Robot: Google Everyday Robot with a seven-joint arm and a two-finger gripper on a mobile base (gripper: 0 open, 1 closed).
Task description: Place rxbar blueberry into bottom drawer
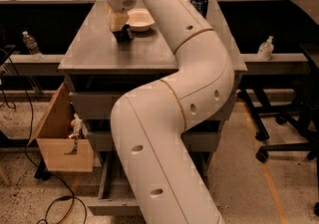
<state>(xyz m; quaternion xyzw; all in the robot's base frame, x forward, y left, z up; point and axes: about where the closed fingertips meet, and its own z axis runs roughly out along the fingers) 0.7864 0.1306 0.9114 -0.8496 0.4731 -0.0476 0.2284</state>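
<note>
Rxbar blueberry (pixel 124 35) — seemingly between gripper (pixel 122 29) fingers (pixel 117 21)

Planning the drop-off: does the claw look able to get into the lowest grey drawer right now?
Probably yes: the lowest grey drawer stands pulled out, its tray uncovered. The claw is up on the grey cabinet top, beside the white bowl.

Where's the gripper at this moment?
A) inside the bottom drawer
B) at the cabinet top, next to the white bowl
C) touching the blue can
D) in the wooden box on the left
B: the gripper sits low over the cabinet top, just left of the white bowl, well above the pulled-out bottom drawer.
</note>
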